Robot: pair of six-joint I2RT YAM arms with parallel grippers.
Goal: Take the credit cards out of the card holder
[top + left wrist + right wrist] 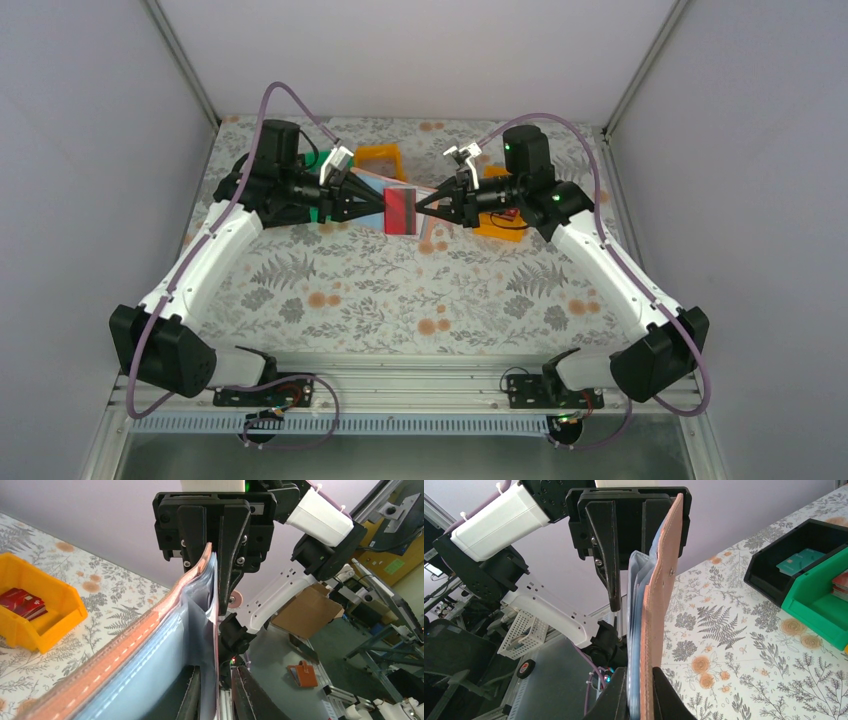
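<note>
Floral-print table [400, 300], pale walls [90, 120]; card holder [400, 210] held above it.

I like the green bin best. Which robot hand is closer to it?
Left. The left gripper is high above the table on the green bin's side, closing on the card holder. The right gripper pinches the holder's other edge, across it from the bin.

Both the left arm [215, 250] and the right arm [600, 255]: white link shells, black joint housings, black shoulder blocks [160, 350] at 7 and 5 o'clock of the top view. A mauve cable [280, 86] loops along each arm. Green lamp [510, 147] lit on the right arm's wrist motor. On left gripper [385, 208] and right gripper [418, 208]: black tapered fingers [235, 540], silver screws [185, 543], white camera housing [320, 512] bound with cable ties.
</note>
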